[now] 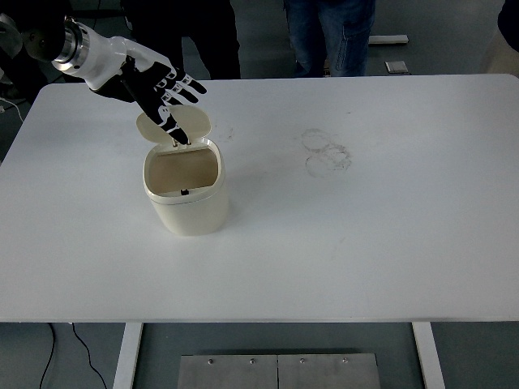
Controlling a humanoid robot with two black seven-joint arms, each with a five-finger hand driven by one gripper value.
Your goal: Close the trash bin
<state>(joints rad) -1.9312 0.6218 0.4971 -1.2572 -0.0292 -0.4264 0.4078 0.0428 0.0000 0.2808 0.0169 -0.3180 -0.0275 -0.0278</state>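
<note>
Trash bin (186,194) is standing upright on the white table (365,243), left of centre, roughly mid-depth, well clear of every edge. Its mouth is facing straight up and showing the tan inside. The opening is a rounded rectangle, slightly longer left-to-right than front-to-back. The lid (191,123) is standing open, swung up and back on the hinge (182,144) at the bin's far rim, with its inner face turned toward the camera and the near edge of the table. Left hand (150,81) is reaching in from the upper left over the far-left corner area, fingers (174,130) spread and extended, gripping nothing. The thumb is lying across the lid's face and pointing down-right toward the hinge; actual contact versus just hovering in front, can't tell from this angle. Right arm isn't in frame. Open room: wide bare table to the right of the bin and in front of it, and a narrower strip to its left. Faint ring marks (327,151) are sitting on the surface well to the right of the bin. People's legs (328,36) are standing past the far edge.
</note>
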